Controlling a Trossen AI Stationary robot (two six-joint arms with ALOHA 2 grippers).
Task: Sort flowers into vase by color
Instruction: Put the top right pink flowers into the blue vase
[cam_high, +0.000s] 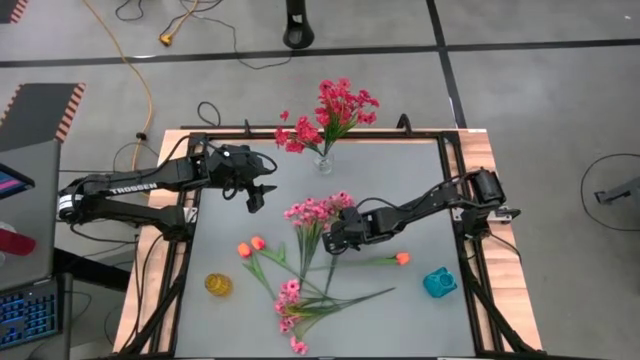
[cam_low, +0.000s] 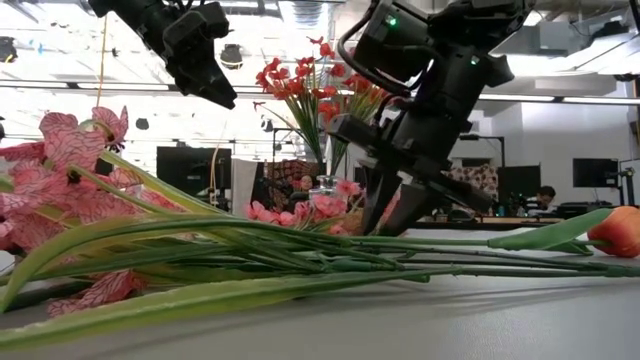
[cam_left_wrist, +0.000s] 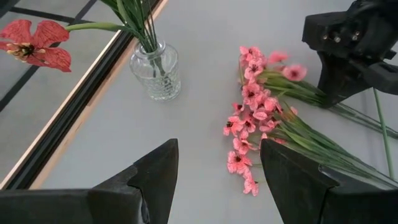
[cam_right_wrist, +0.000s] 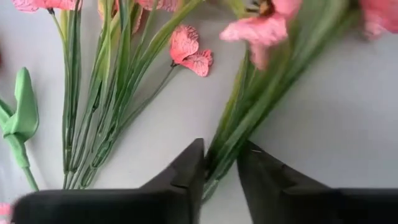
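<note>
Left gripper (cam_high: 257, 195): arm stretched from the table's left edge, wrist bent down, hanging above the mat with fingers (cam_left_wrist: 152, 177) spread and nothing between them.

Glass vase (cam_high: 323, 160): just beyond and right of that gripper, holding the deep red flowers (cam_high: 330, 115).

Pink spray (cam_high: 312, 212): lying flat between the two grippers.

Right gripper (cam_high: 338, 240): arm reaching in from the right edge, elbow raised, tips lowered to the mat and closing around the pink spray's green stems (cam_right_wrist: 233, 140).

Orange buds (cam_high: 251, 246), second pink spray (cam_high: 289, 300): on the mat near that gripper.
</note>
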